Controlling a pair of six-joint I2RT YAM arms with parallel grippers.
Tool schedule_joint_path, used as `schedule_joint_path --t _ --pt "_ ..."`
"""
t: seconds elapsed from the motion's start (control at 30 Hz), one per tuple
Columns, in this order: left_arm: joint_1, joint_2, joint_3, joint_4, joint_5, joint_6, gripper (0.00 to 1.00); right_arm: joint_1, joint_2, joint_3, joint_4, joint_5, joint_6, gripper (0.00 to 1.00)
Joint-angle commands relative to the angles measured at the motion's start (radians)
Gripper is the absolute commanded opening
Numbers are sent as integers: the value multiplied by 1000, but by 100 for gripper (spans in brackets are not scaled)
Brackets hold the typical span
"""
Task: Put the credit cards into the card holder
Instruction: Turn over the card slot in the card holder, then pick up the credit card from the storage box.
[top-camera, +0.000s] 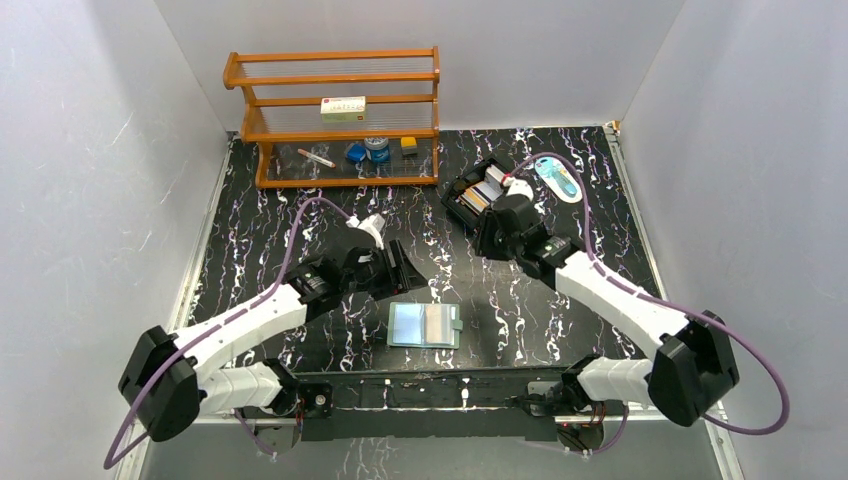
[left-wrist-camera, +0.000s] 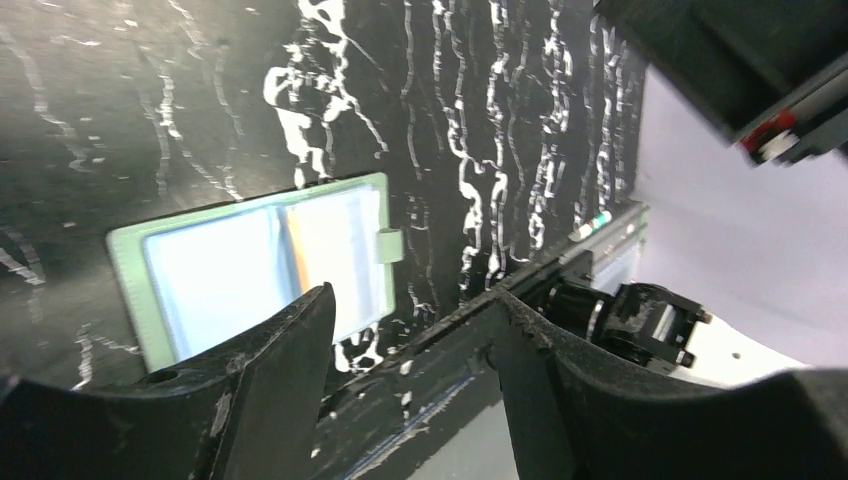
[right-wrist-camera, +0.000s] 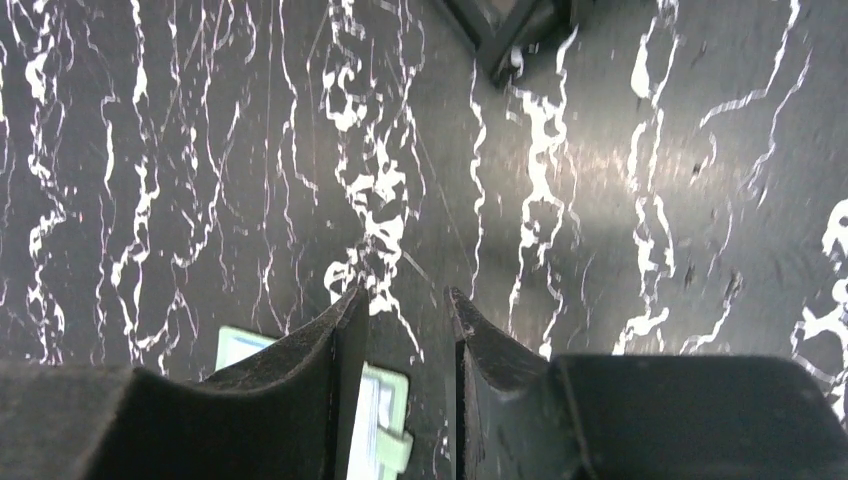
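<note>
Card holder (top-camera: 425, 325) is laid open flat near the front edge; credit cards (top-camera: 477, 197) are seen tucked in the black box (top-camera: 452, 192); left gripper (left-wrist-camera: 412, 300) and right gripper (right-wrist-camera: 398, 330) are both parted, nothing held; left unpinned, the holder could easily get shoved when a card is slid in.

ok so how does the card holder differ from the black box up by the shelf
The card holder is pale teal and lies flat and opened out; the black box is dark, with raised walls and compartments. The card holder sits near the arm bases, in plain view; the black box sits farther back by the wooden shelf, partly hidden by the right arm. Both rest on the marbled table.
</note>
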Motion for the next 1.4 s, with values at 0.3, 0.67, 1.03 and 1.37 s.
schedule_joint_path --t 0.3,0.67,1.03,1.37 --pt "0 -179 168 -424 -287 268 57 -153 366 390 67 82 -261 42" --pt "0 -351 217 -596 -332 362 59 -199 721 728 51 238 -781 50" --pt "0 -482 127 -593 -398 378 61 -202 922 864 49 301 -971 55" --pt "1 -508 117 -592 -420 375 61 -201 988 856 70 411 -1030 48"
